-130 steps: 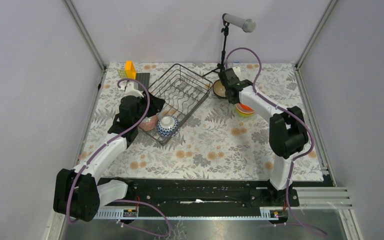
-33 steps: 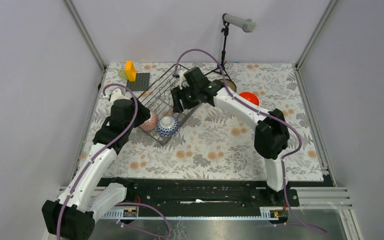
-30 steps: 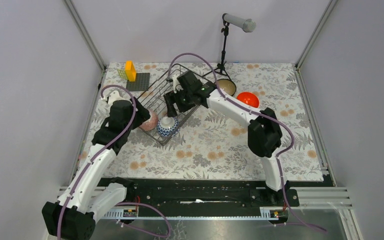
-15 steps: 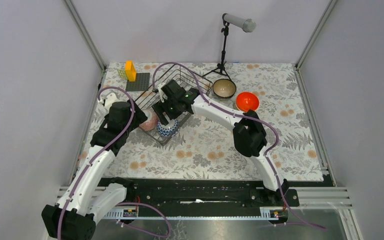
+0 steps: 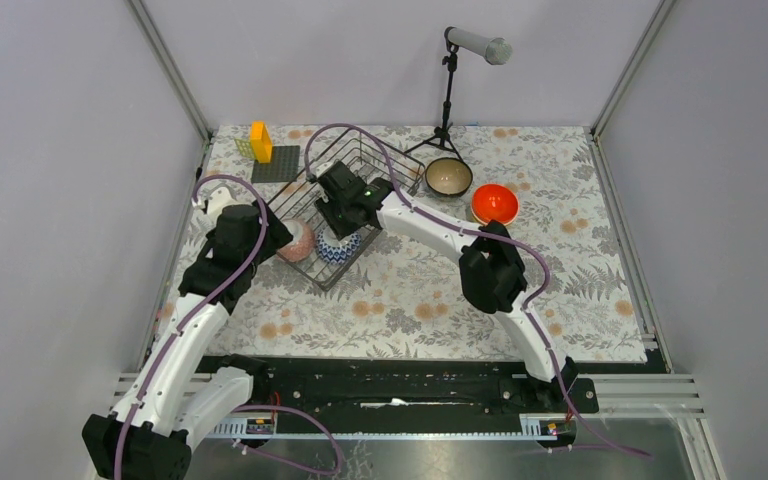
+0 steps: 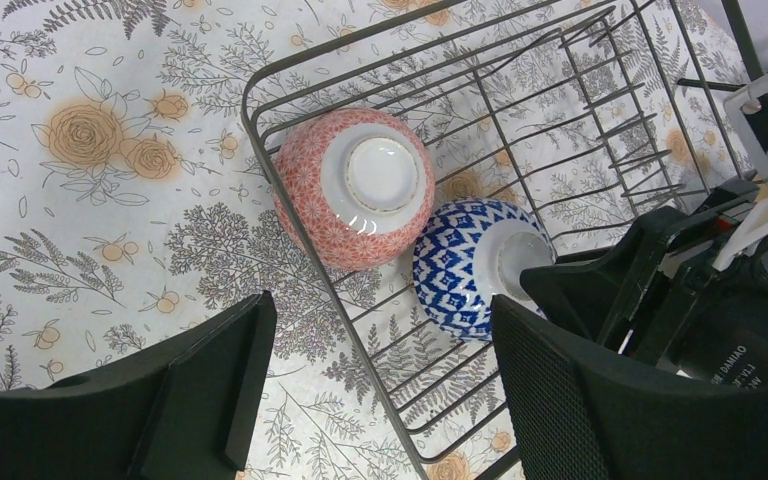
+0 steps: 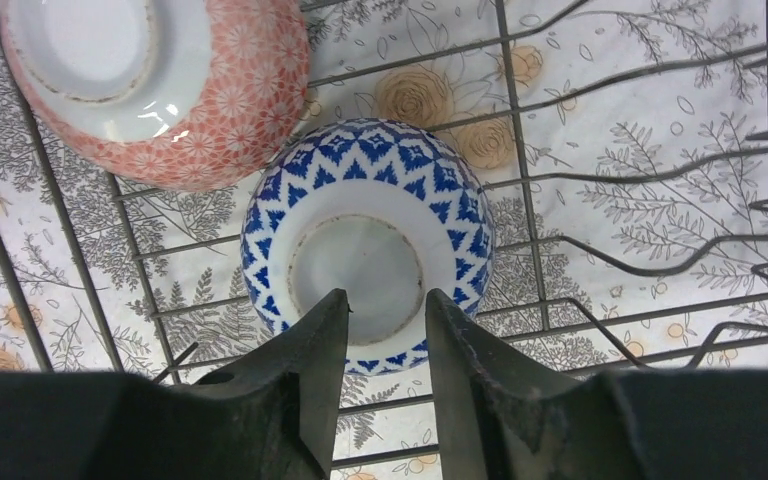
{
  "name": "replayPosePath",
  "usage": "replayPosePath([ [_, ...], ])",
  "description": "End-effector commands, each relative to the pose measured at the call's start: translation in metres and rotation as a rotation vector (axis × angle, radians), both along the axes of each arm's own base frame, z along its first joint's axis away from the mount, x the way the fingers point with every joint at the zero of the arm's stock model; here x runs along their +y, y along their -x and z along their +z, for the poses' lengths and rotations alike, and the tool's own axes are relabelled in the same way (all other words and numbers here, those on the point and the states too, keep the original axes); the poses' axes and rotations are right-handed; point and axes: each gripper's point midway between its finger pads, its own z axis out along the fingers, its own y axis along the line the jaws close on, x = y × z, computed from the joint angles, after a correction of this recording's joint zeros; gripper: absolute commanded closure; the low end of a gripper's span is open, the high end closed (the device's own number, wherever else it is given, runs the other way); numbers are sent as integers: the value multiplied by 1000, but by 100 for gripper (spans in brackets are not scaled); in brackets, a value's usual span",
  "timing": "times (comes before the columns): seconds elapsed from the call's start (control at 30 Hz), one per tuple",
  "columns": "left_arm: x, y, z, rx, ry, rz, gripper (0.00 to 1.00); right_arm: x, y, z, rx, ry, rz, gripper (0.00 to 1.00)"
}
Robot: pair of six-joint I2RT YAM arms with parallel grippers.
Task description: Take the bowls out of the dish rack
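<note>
Blue-and-white bowl [image 7: 365,235], pink bowl [image 6: 355,200] upturned in dish rack [image 5: 305,188] near corner, far left on tabletop [image 5: 410,300]. Beige-lined bowl [image 5: 448,177], orange bowl [image 5: 494,203] already out, right. Left fingers [image 6: 580,400] wide; right fingers [image 7: 300,390] narrow over blue foot, grip unclear.

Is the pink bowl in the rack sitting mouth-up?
No, the pink bowl in the dish rack shows its white foot ring to the left wrist camera, so its mouth faces away.
</note>
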Motion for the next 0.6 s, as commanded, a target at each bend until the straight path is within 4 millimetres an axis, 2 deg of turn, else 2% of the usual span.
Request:
replayPosePath([
  [0.0, -5, -7, 13, -49, 18, -24, 17, -4, -15, 11, -56, -5, -101, 59],
  [0.1, -9, -8, 13, -48, 27, -43, 17, 3, -11, 15, -37, -41, -88, 56],
  [0.13, -10, -8, 12, -46, 29, -48, 16, 5, -9, 16, -30, -48, -80, 50],
  [0.2, -10, -8, 12, -45, 30, -51, 16, 6, -7, 16, -22, -57, -70, 30],
  [0.23, -10, -8, 13, -48, 31, -53, 16, 6, -7, 17, -23, -60, -69, 27],
  [0.3, -11, -7, 12, -47, 30, -56, 17, 6, -8, 16, -22, -63, -73, 25],
  [0.43, -14, -8, 11, -53, 40, -69, 16, 6, -9, 10, -13, -58, -96, 32],
  [0.57, -14, -8, 11, -50, 40, -74, 16, 10, -1, 6, 23, -77, -72, 13],
])
